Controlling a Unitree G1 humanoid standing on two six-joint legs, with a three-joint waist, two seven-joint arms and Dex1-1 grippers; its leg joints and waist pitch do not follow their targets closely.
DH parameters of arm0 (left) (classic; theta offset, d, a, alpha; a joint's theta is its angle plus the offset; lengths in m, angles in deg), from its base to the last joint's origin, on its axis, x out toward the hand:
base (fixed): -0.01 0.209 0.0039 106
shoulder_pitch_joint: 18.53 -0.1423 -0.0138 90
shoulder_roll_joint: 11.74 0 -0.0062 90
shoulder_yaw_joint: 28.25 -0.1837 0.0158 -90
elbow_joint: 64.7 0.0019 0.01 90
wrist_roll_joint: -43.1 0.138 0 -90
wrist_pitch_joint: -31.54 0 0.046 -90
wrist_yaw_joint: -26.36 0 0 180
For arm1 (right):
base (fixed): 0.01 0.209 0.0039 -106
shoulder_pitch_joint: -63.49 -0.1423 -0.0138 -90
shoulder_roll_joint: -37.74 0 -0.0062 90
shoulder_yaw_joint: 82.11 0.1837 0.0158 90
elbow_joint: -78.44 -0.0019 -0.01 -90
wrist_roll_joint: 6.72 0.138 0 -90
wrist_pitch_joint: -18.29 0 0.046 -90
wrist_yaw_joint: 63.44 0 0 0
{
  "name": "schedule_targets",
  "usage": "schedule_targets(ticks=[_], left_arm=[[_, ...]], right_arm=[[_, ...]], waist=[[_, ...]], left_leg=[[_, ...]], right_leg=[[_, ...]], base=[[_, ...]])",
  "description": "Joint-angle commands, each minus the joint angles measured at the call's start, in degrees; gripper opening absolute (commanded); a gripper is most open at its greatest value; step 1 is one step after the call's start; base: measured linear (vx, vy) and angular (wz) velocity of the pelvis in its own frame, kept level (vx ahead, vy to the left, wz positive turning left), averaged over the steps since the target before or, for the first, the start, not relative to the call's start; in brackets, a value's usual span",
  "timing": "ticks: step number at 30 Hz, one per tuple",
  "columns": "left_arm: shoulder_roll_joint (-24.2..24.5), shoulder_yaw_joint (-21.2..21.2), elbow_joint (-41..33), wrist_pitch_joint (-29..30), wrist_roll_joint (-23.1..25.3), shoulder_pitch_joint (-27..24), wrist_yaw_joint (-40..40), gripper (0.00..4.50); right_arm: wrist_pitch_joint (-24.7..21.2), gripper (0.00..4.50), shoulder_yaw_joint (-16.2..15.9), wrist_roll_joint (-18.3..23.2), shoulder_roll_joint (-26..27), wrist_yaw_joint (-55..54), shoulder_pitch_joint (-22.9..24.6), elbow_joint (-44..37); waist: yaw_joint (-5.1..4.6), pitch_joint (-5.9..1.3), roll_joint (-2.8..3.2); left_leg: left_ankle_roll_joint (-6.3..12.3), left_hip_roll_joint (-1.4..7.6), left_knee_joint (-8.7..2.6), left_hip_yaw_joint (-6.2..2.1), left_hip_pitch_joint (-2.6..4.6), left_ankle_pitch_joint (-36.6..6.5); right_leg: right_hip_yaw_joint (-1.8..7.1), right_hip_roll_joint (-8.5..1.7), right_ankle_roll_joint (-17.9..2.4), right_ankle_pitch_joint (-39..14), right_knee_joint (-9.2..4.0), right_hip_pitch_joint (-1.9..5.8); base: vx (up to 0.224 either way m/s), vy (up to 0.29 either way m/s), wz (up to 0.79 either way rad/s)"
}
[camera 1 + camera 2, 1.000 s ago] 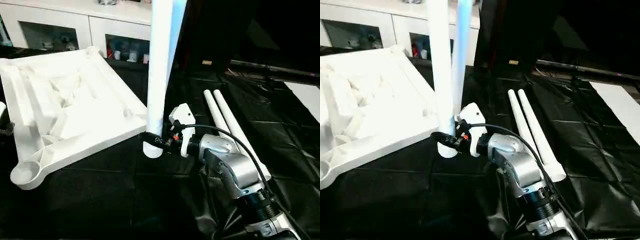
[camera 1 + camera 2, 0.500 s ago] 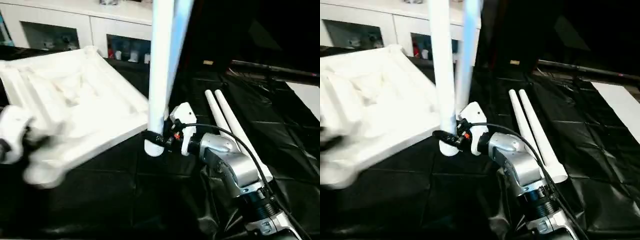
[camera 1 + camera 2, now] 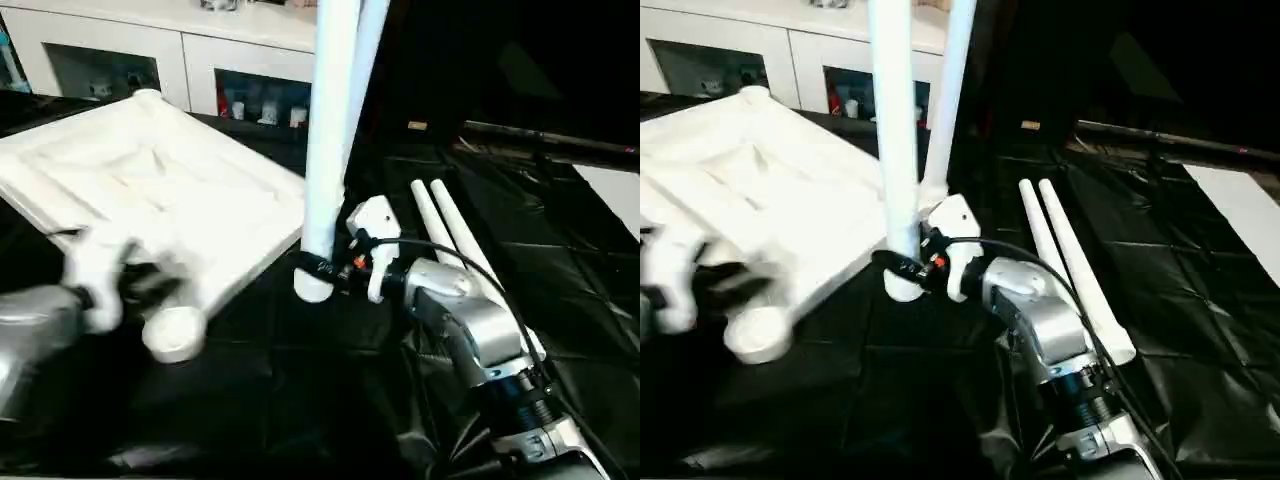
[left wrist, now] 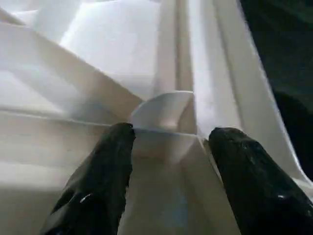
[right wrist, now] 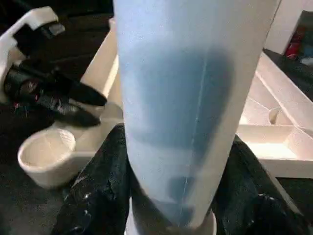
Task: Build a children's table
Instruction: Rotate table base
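- The tabletop (image 3: 150, 190) lies upside down on the black-covered work surface (image 3: 300, 400) at the left, ribbed underside up, so its round corner sockets face upward to receive legs.
- The left gripper (image 4: 168, 147) sits at the tabletop's near edge, beside the near corner socket (image 3: 172, 333). Its two black fingers (image 4: 105, 181) stand apart, straddling a rib of the underside; whether they actually pinch it cannot be told. The likely aim is to steady or turn the top.
- The right gripper (image 3: 318, 268) is clamped on a white leg (image 3: 330, 120) close to its lower end and holds it upright, presumably so the end can go straight down into a socket.
- That lower end hangs just right of the tabletop's edge, not yet over any socket.
- Two spare legs (image 3: 455, 250) lie side by side at the right, well apart from the top.
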Motion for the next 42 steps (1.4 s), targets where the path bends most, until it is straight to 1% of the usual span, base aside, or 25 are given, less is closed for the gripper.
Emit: schedule_targets(ticks=[1, 6, 7, 8, 9, 10, 11, 13, 15, 19, 22, 24, 25, 26, 27, 28, 30, 31, 32, 33, 35, 37, 38, 39, 42], left_arm=[[-3.34, -5.56, -1.05, 0.09, 1.31, 1.79, -0.39, 2.95], [-12.63, -7.46, 3.43, -4.52, 3.16, 7.08, -4.58, 2.95], [-12.95, -7.45, 3.59, -4.70, 3.19, 7.25, -4.77, 2.95], [-16.85, -7.25, 5.54, -6.88, 3.58, 9.33, -7.37, 2.95], [-18.16, -7.22, 6.22, -8.18, 4.17, 10.03, -8.63, 2.95], [-19.62, -7.30, 7.25, -11.28, 5.43, 11.01, -10.23, 2.95], [-21.17, -7.22, 8.34, -14.31, 6.53, 12.14, -11.89, 2.95], [-22.36, -6.66, 8.51, -16.95, 6.67, 13.10, -12.06, 2.95], [-22.61, -6.03, 7.90, -18.70, 6.68, 13.92, -11.85, 2.95], [-18.61, -7.08, 7.02, -23.77, 8.41, 15.43, -5.27, 2.95], [-12.45, -9.59, 7.56, -28.47, 6.90, 14.75, 10.51, 2.95], [-9.47, -11.26, 8.27, -29.35, 7.15, 14.67, 15.81, 3.23], [-7.64, -12.64, 9.86, -30.58, 8.29, 15.00, 18.36, 3.30], [-6.00, -13.89, 11.52, -31.74, 9.42, 15.36, 20.64, 3.30], [-5.68, -14.12, 11.90, -31.96, 9.57, 15.44, 21.19, 3.33], [-4.00, -15.38, 14.42, -33.35, 10.72, 16.25, 24.43, 3.33], [-1.36, -17.56, 20.57, -36.51, 13.44, 18.72, 29.74, 3.06], [-1.32, -17.62, 20.84, -36.63, 13.57, 18.85, 29.86, 2.98], [-0.96, -18.25, 24.35, -38.78, 15.28, 20.52, 30.90, 2.98], [-1.01, -18.28, 25.51, -39.56, 15.64, 21.06, 31.51, 2.99], [-1.28, -18.54, 29.58, -41.69, 16.68, 23.05, 33.28, 2.55], [-1.02, -19.43, 32.64, -44.13, 18.09, 24.53, 34.40, 2.55], [-0.84, -20.13, 34.81, -45.41, 19.13, 25.76, 34.93, 2.42], [-0.80, -20.27, 35.24, -45.63, 19.32, 26.01, 35.06, 2.26], [-0.87, -21.44, 40.01, -46.98, 19.53, 28.64, 39.45, 2.00]], right_arm=[[1.08, 1.86, 1.82, 0.46, -0.92, -0.34, -1.79, 0.26], [1.36, 1.86, 2.83, 0.61, -1.53, -0.63, -2.35, 0.32], [1.36, 1.86, 2.87, 0.61, -1.56, -0.64, -2.36, 0.32], [1.37, 1.86, 3.32, 0.67, -1.87, -0.81, -2.44, 0.15], [1.32, 1.86, 3.53, 0.69, -1.95, -0.86, -2.46, 0.05], [1.28, 1.86, 3.80, 0.72, -2.11, -0.90, -2.46, -0.13], [1.26, 1.86, 4.15, 0.76, -2.35, -0.92, -2.46, -0.32], [1.07, 1.86, 4.71, 1.00, -2.65, -0.96, -2.46, -0.68], [0.85, 1.86, 5.39, 1.47, -3.03, -0.89, -2.40, -1.08], [0.25, 1.86, 6.93, 2.48, -3.91, -0.76, -2.01, -1.85], [-0.24, 1.86, 7.55, 2.72, -4.46, -0.98, -1.12, -2.55], [-0.51, 1.86, 7.75, 2.89, -4.69, -1.00, -0.61, -2.99], [-0.64, 1.86, 7.89, 2.98, -4.89, -0.93, -0.19, -3.33], [-0.74, 1.86, 8.02, 3.06, -5.08, -0.85, 0.24, -3.66], [-0.76, 1.86, 8.05, 3.07, -5.13, -0.83, 0.33, -3.73], [-0.86, 1.86, 8.20, 3.17, -5.54, -0.86, 0.82, -4.09], [-1.10, 1.86, 8.62, 3.27, -6.42, -1.06, 1.70, -4.81], [-1.11, 1.86, 8.65, 3.27, -6.45, -1.06, 1.73, -4.83], [-1.25, 1.86, 9.01, 3.25, -6.80, -1.08, 2.05, -5.16], [-1.34, 1.86, 9.11, 3.28, -6.87, -1.12, 2.16, -5.32], [-1.69, 1.86, 9.40, 3.35, -7.14, -1.33, 2.66, -6.01], [-1.91, 1.86, 9.44, 3.34, -7.23, -1.44, 3.03, -6.54], [-2.12, 1.86, 9.47, 3.36, -7.31, -1.50, 3.44, -7.04], [-2.16, 1.86, 9.48, 3.37, -7.33, -1.51, 3.53, -7.15], [-2.61, 1.86, 9.30, 3.66, -7.90, -1.61, 4.68, -8.44]], waist=[[-0.48, -3.36, 2.78], [-0.61, -3.48, 2.42], [-0.51, -3.56, 2.42], [-0.73, -3.65, 2.33], [-0.60, -3.69, 2.46], [-0.48, -3.90, 2.09], [-0.50, -4.07, 2.00], [-0.63, -4.11, 2.30], [-0.96, -4.16, 2.11], [-1.58, -4.25, 2.43], [-1.51, -4.17, 2.76], [-1.61, -4.08, 2.95], [-1.77, -4.04, 3.05], [-1.54, -3.97, 3.14], [-1.61, -3.92, 3.08], [-1.50, -3.92, 3.54], [-1.50, -3.94, 3.58], [-1.48, -3.98, 3.63], [-1.63, -3.85, 4.42], [-1.60, -3.92, 4.21], [-1.54, -3.97, 4.19], [-1.52, -4.03, 4.19], [-1.59, -4.07, 4.53], [-1.64, -4.08, 4.39], [-1.55, -4.19, 4.88]], left_leg=[[-4.56, 2.12, -5.00, -0.68, 1.74, -19.22], [-4.44, 1.99, -5.02, -0.81, 0.88, -17.75], [-4.41, 1.96, -4.91, -0.78, 1.03, -17.48], [-4.30, 1.97, -4.90, -0.86, 0.74, -16.81], [-4.24, 1.98, -4.84, -0.86, 0.78, -16.47], [-3.57, 1.95, -4.57, -0.74, 0.88, -15.46], [-3.12, 1.87, -4.47, -0.78, 0.21, -12.70], [-2.64, 1.91, -4.30, -0.69, 0.19, -10.75], [-2.39, 1.85, -4.20, -0.65, -0.02, -9.51], [-1.52, 1.82, -4.05, -0.61, -0.08, -7.26], [-1.30, 1.82, -4.09, -0.46, 0.39, -7.54], [-1.81, 1.89, -4.30, -0.39, 0.52, -8.32], [-2.35, 1.97, -4.33, -0.38, 0.49, -8.79], [-2.30, 1.87, -4.31, -0.20, 0.86, -9.82], [-2.33, 1.81, -4.37, -0.23, 0.70, -10.09], [-2.65, 1.79, -4.41, -0.20, 0.93, -10.91], [-2.95, 1.78, -4.50, -0.29, 0.79, -11.06], [-3.16, 1.78, -4.46, -0.27, 0.84, -11.08], [-3.46, 1.72, -4.49, -0.34, 0.82, -12.00], [-3.70, 1.80, -4.44, -0.33, 0.94, -12.51], [-3.57, 1.77, -4.37, -0.38, 0.77, -11.96], [-3.56, 1.79, -4.39, -0.42, 0.68, -11.51], [-3.50, 1.80, -4.33, -0.38, 0.73, -11.31], [-3.43, 1.80, -4.30, -0.41, 0.61, -11.20], [-3.13, 1.69, -4.16, -0.33, 0.68, -10.27]], right_leg=[[3.05, -4.16, -8.66, -16.18, -4.73, 1.20], [3.05, -4.35, -7.45, -16.96, -4.97, 2.05], [3.02, -4.32, -7.13, -16.99, -5.04, 1.96], [2.99, -4.26, -7.08, -16.06, -4.98, 2.27], [2.96, -4.26, -7.05, -15.65, -5.03, 2.30], [3.01, -4.31, -7.25, -14.52, -5.07, 2.30], [3.01, -4.39, -7.45, -12.22, -4.64, 2.90], [2.95, -4.31, -7.76, -9.76, -4.49, 2.79], [2.82, -4.20, -8.14, -8.42, -4.24, 2.98], [2.74, -3.96, -8.87, -5.34, -3.76, 2.98], [2.81, -4.10, -9.50, -5.94, -3.90, 2.65], [2.85, -3.88, -9.57, -6.43, -3.69, 2.48], [2.82, -3.91, -10.06, -5.60, -3.51, 2.56], [2.86, -3.84, -9.99, -6.40, -3.80, 2.20], [2.91, -3.88, -9.93, -6.80, -3.77, 2.37], [2.90, -3.89, -9.57, -7.81, -4.13, 2.25], [2.96, -3.97, -9.18, -8.32, -4.02, 2.49], [3.02, -4.05, -9.08, -8.57, -3.92, 2.50], [2.99, -4.05, -9.15, -9.27, -4.33, 2.43], [2.99, -4.14, -9.33, -9.38, -4.20, 2.45], [2.98, -4.23, -10.17, -8.91, -4.12, 2.59], [2.97, -4.28, -10.46, -8.29, -3.97, 2.75], [2.96, -4.24, -10.61, -7.44, -3.97, 2.68], [2.98, -4.26, -10.67, -7.15, -3.86, 2.81], [3.04, -4.29, -11.33, -6.08, -3.85, 2.78]], base=[[0.000, 0.000, 0.00], [0.000, 0.000, 0.00], [0.000, 0.000, 0.00], [0.000, 0.000, 0.00], [0.000, 0.000, 0.00], [0.000, 0.000, 0.00], [0.000, 0.000, 0.00], [0.000, 0.000, 0.00], [0.000, 0.000, 0.00], [0.000, 0.000, 0.00], [0.000, 0.000, 0.00], [0.000, 0.000, 0.00], [0.000, 0.000, 0.00], [0.000, 0.000, 0.00], [0.000, 0.000, 0.00], [0.000, 0.000, 0.00], [0.000, 0.000, 0.00], [0.000, 0.000, 0.00], [0.000, 0.000, 0.00], [0.000, 0.000, 0.00], [0.000, 0.000, 0.00], [0.000, 0.000, 0.00], [0.000, 0.000, 0.00], [0.000, 0.000, 0.00], [0.000, 0.000, 0.00]])
